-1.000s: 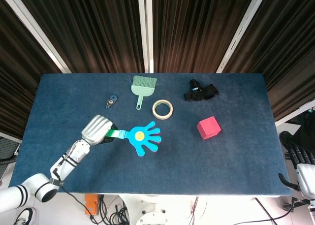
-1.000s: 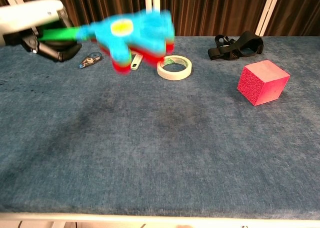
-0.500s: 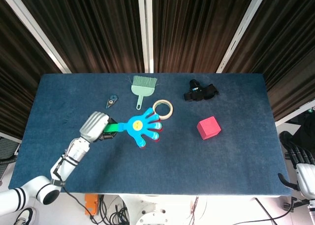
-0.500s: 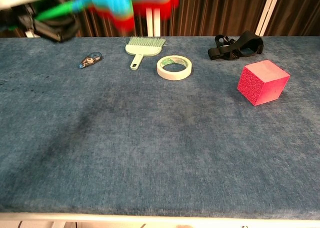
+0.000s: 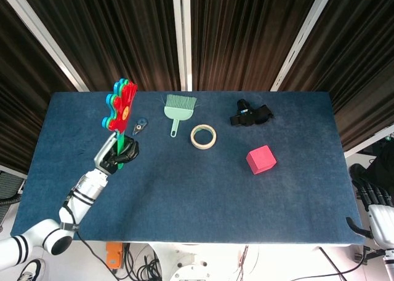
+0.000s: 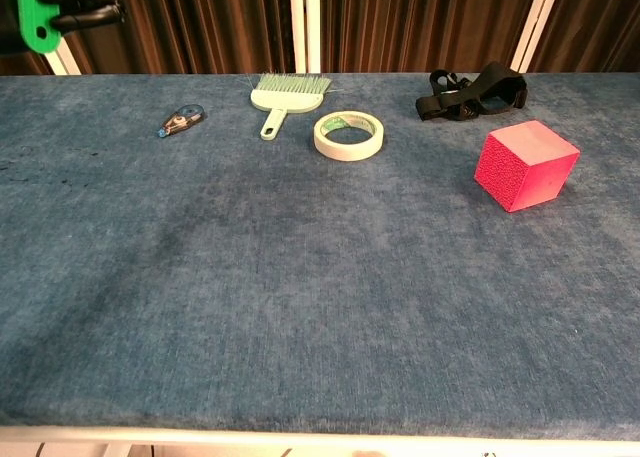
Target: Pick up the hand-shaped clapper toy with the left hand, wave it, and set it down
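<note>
The hand-shaped clapper toy [image 5: 120, 104] stands nearly upright above the table's left part, its blue, green and red palms seen edge-on and its green handle [image 5: 120, 144] pointing down. My left hand [image 5: 114, 155] grips that handle, raised off the table. In the chest view only the handle's green end [image 6: 38, 25] and dark fingers [image 6: 82, 3] show at the top left corner; the palms are out of frame. My right hand [image 5: 377, 208] hangs beyond the table's right edge, holding nothing, fingers slightly curled.
On the blue table [image 5: 184, 207] lie a small blue tape dispenser [image 5: 140, 126], a green hand brush [image 5: 178, 109], a roll of tape [image 5: 203, 136], a black strap [image 5: 250, 115] and a red cube [image 5: 261, 159].
My left hand has swung the clapper from lying flat, palms pointing right, up to nearly vertical. The hand moved straight up, leaving most of the chest view.
</note>
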`<state>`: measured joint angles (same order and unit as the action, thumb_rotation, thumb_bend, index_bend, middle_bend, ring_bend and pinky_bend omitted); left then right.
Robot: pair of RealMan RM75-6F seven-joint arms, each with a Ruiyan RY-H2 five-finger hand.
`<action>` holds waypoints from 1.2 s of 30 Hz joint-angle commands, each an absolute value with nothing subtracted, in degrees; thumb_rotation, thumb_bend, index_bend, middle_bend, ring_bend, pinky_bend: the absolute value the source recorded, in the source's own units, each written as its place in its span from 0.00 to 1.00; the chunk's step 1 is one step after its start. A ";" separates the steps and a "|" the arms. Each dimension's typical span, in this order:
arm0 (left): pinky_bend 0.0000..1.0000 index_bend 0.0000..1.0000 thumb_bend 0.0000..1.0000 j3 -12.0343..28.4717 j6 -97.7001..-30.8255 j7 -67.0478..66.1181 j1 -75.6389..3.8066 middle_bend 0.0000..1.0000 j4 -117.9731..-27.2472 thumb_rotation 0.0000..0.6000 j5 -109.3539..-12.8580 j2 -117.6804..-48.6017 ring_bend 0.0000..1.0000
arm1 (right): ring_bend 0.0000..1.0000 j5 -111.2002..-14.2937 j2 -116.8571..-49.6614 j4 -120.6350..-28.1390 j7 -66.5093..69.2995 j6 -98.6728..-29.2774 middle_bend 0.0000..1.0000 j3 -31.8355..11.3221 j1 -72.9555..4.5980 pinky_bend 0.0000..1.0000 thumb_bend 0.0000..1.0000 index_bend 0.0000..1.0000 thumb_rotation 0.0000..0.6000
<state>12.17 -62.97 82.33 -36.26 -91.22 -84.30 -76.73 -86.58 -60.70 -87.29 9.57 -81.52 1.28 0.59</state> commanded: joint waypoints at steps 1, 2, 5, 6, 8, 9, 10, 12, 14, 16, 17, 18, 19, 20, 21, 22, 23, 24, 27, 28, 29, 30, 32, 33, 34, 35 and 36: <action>1.00 1.00 0.64 2.21 -58.98 0.50 -38.60 1.00 -76.45 1.00 -99.87 -82.37 1.00 | 0.00 -86.43 -60.79 -87.09 9.75 -81.34 0.00 1.26 0.55 0.00 0.21 0.00 1.00; 1.00 1.00 0.64 1.90 -57.96 -1.35 -38.78 1.00 -76.44 1.00 -99.56 -82.53 1.00 | 0.00 -86.40 -60.82 -87.01 9.80 -81.31 0.00 1.26 0.54 0.00 0.21 0.00 1.00; 1.00 1.00 0.64 1.13 -54.48 -6.96 -39.33 1.00 -76.14 1.00 -97.96 -82.94 1.00 | 0.00 -86.36 -60.92 -86.79 10.01 -81.28 0.00 1.23 0.53 0.00 0.21 0.00 1.00; 1.00 1.00 0.64 0.98 -53.88 -8.31 -39.39 1.00 -76.01 1.00 -97.55 -83.08 1.00 | 0.00 -86.35 -60.95 -86.70 10.11 -81.28 0.00 1.23 0.53 0.00 0.21 0.00 1.00; 1.00 1.00 0.64 0.81 -53.41 -10.74 -39.37 1.00 -76.08 1.00 -96.82 -83.24 1.00 | 0.00 -86.29 -60.98 -86.50 10.34 -81.22 0.00 1.25 0.56 0.00 0.21 0.00 1.00; 1.00 1.00 0.64 0.81 -53.46 -11.58 -39.34 1.00 -76.17 1.00 -96.59 -83.26 1.00 | 0.00 -86.23 -61.00 -86.40 10.42 -81.17 0.00 1.26 0.56 0.00 0.21 0.00 1.00; 1.00 1.00 0.64 0.83 -53.54 -12.59 -39.33 1.00 -76.39 1.00 -96.31 -83.22 1.00 | 0.00 -86.14 -61.00 -86.28 10.51 -81.08 0.00 1.26 0.57 0.00 0.21 0.00 1.00; 1.00 1.00 0.64 0.95 -53.64 -13.80 -39.46 1.00 -77.00 1.00 -95.87 -83.00 1.00 | 0.00 -86.09 -60.97 -86.21 10.63 -81.06 0.00 1.22 0.55 0.00 0.21 0.00 1.00; 1.00 1.00 0.64 1.14 -53.78 -14.05 -39.60 1.00 -77.74 1.00 -95.43 -82.75 1.00 | 0.00 -86.15 -60.93 -86.26 10.66 -81.19 0.00 1.18 0.56 0.00 0.21 0.00 1.00; 1.00 1.00 0.64 1.59 -54.26 -12.90 -39.59 1.00 -78.82 1.00 -94.52 -82.53 1.00 | 0.00 -86.24 -60.87 -86.37 10.64 -81.31 0.00 1.15 0.56 0.00 0.21 0.00 1.00; 1.00 1.00 0.64 1.94 -54.60 -11.54 -39.48 1.00 -79.40 1.00 -93.82 -82.52 1.00 | 0.00 -86.26 -60.86 -86.41 10.63 -81.33 0.00 1.14 0.55 0.00 0.21 0.00 1.00; 1.00 1.00 0.64 2.35 -55.05 -9.63 -39.27 1.00 -80.09 1.00 -92.99 -82.53 1.00 | 0.00 -86.27 -60.84 -86.45 10.62 -81.33 0.00 1.14 0.55 0.00 0.21 0.00 1.00; 1.00 1.00 0.64 3.05 -55.81 -5.85 -38.83 1.00 -81.31 1.00 -91.52 -82.60 1.00 | 0.00 -86.26 -60.81 -86.49 10.59 -81.32 0.00 1.15 0.55 0.00 0.21 0.00 1.00; 1.00 1.00 0.64 3.74 -56.38 -1.96 -38.41 1.00 -82.55 1.00 -90.09 -82.68 1.00 | 0.00 -86.22 -60.81 -86.49 10.60 -81.28 0.00 1.16 0.55 0.00 0.21 0.00 1.00; 1.00 1.00 0.64 4.58 -56.90 2.62 -37.95 1.00 -84.04 1.00 -88.48 -82.70 1.00 | 0.00 -86.17 -60.79 -86.48 10.63 -81.22 0.00 1.16 0.55 0.00 0.21 0.00 1.00; 1.00 1.00 0.64 5.88 -57.59 9.10 -37.39 1.00 -86.17 1.00 -86.41 -82.62 1.00 | 0.00 -86.11 -60.77 -86.46 10.67 -81.19 0.00 1.14 0.55 0.00 0.21 0.00 1.00; 1.00 1.00 0.64 6.91 -58.25 13.57 -37.03 1.00 -87.57 1.00 -85.25 -82.48 1.00 | 0.00 -86.06 -60.78 -86.42 10.69 -81.17 0.00 1.12 0.54 0.00 0.21 0.00 1.00; 1.00 1.00 0.64 7.91 -58.99 17.48 -36.72 1.00 -88.75 1.00 -84.36 -82.35 1.00 | 0.00 -86.03 -60.78 -86.40 10.71 -81.13 0.00 1.10 0.53 0.00 0.21 0.00 1.00; 1.00 1.00 0.64 12.15 -61.27 32.50 -35.01 1.00 -94.22 1.00 -79.34 -82.50 1.00 | 0.00 -85.98 -60.83 -86.36 10.77 -80.95 0.00 1.09 0.44 0.00 0.21 0.00 1.00; 1.00 1.00 0.64 14.60 -61.96 39.49 -34.03 1.00 -96.91 1.00 -75.93 -82.77 1.00 | 0.00 -86.00 -60.86 -86.37 10.78 -80.88 0.00 1.11 0.40 0.00 0.21 0.00 1.00; 1.00 1.00 0.64 16.58 -62.25 44.38 -33.28 1.00 -98.81 1.00 -72.99 -82.99 1.00 | 0.00 -86.02 -60.89 -86.37 10.80 -80.83 0.00 1.12 0.38 0.00 0.21 0.00 1.00; 1.00 1.00 0.64 18.48 -62.18 48.80 -32.60 1.00 -100.60 1.00 -70.03 -83.04 1.00 | 0.00 -86.04 -60.90 -86.36 10.79 -80.80 0.00 1.14 0.38 0.00 0.21 0.00 1.00; 1.00 1.00 0.64 22.18 -61.74 55.28 -31.31 1.00 -103.41 1.00 -63.67 -82.89 1.00 | 0.00 -86.06 -60.91 -86.32 10.81 -80.83 0.00 1.16 0.39 0.00 0.21 0.00 1.00; 1.00 1.00 0.64 22.93 -61.34 55.89 -31.12 1.00 -103.88 1.00 -62.11 -82.65 1.00 | 0.00 -86.03 -60.89 -86.29 10.83 -80.85 0.00 1.15 0.41 0.00 0.21 0.00 1.00; 1.00 1.00 0.64 23.27 -61.15 55.51 -30.92 1.00 -104.14 1.00 -61.04 -82.44 1.00 | 0.00 -85.97 -60.87 -86.24 10.86 -80.88 0.00 1.12 0.43 0.00 0.21 0.00 1.00; 1.00 1.00 0.64 23.20 -61.20 54.80 -30.80 1.00 -104.25 1.00 -60.69 -82.46 1.00 | 0.00 -85.91 -60.86 -86.20 10.87 -80.89 0.00 1.10 0.44 0.00 0.21 0.00 1.00; 1.00 1.00 0.64 23.02 -60.98 54.36 -30.71 1.00 -104.42 1.00 -60.57 -82.49 1.00 | 0.00 -85.85 -60.85 -86.17 10.89 -80.88 0.00 1.07 0.45 0.00 0.21 0.00 1.00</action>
